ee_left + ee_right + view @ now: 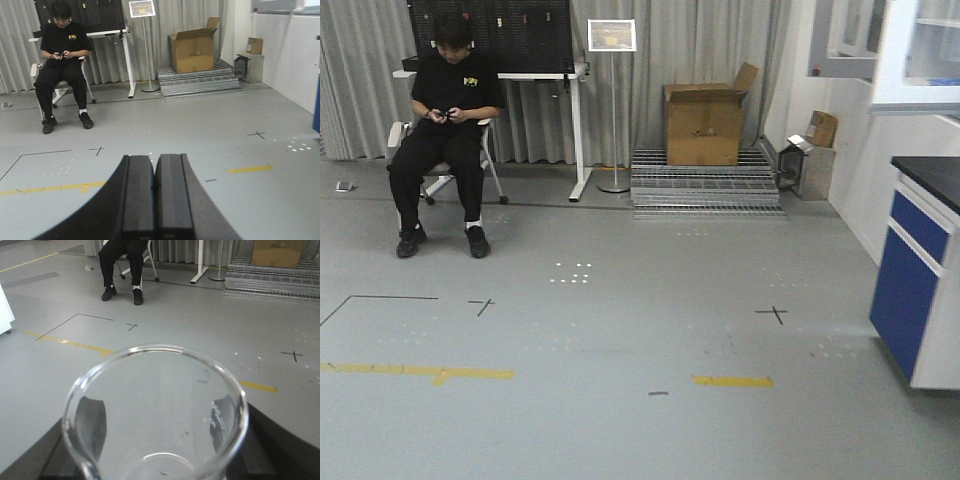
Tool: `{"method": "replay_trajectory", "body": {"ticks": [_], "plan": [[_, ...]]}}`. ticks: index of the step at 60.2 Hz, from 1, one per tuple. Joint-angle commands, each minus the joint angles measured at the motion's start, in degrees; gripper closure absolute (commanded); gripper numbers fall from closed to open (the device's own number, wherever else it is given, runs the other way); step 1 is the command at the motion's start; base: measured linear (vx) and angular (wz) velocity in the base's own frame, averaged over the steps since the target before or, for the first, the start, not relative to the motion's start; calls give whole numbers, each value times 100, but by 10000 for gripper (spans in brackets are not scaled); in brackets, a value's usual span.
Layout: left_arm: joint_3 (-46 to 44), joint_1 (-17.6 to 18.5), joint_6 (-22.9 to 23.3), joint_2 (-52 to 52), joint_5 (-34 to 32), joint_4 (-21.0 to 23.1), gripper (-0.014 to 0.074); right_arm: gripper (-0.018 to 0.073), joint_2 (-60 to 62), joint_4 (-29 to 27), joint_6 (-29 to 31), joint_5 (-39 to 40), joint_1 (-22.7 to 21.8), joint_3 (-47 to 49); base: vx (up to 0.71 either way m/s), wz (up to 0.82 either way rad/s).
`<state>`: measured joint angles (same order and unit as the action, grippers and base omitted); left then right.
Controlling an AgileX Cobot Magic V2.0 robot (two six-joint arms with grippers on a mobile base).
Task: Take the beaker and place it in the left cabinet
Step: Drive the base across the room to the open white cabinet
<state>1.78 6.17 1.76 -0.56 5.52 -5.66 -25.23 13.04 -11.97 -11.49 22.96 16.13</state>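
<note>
The beaker point(155, 415) is a clear glass cylinder with white graduation marks. It fills the lower half of the right wrist view, held upright above the grey floor. My right gripper point(156, 427) is shut on the beaker, a dark finger point(92, 427) on each side of the glass. My left gripper point(154, 172) is shut and empty, its two black fingers point(137, 195) pressed together above the floor. The left cabinet is out of view. Neither gripper shows in the front view.
A seated person point(448, 130) in black is at the back left by a white desk point(575, 110). A cardboard box point(705, 122) stands on stacked metal grates point(705, 190). A blue-fronted counter unit point(920, 285) stands at the right. Yellow tape point(732, 381) marks the floor.
</note>
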Motion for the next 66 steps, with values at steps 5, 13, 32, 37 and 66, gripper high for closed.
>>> {"method": "replay_trajectory", "body": {"ticks": [5,13,32,37,66], "plan": [[84,35,19,-111,-505,16,604,564,-21,70,30,460,-3,172,72,15],[84,35,19,-111,-505,16,604,564,-21,70,30,460,-3,172,72,13],[84,35,19,-111,-505,16,604,564,-21,70,30,462,-3,172,71,6],[84,35,19,-111,-505,16,604,564,-21,70,30,462,-3,172,71,-1],[84,35,19,-111,-505,16,604,564,-21,70,30,467,-3,172,71,-1]]}}
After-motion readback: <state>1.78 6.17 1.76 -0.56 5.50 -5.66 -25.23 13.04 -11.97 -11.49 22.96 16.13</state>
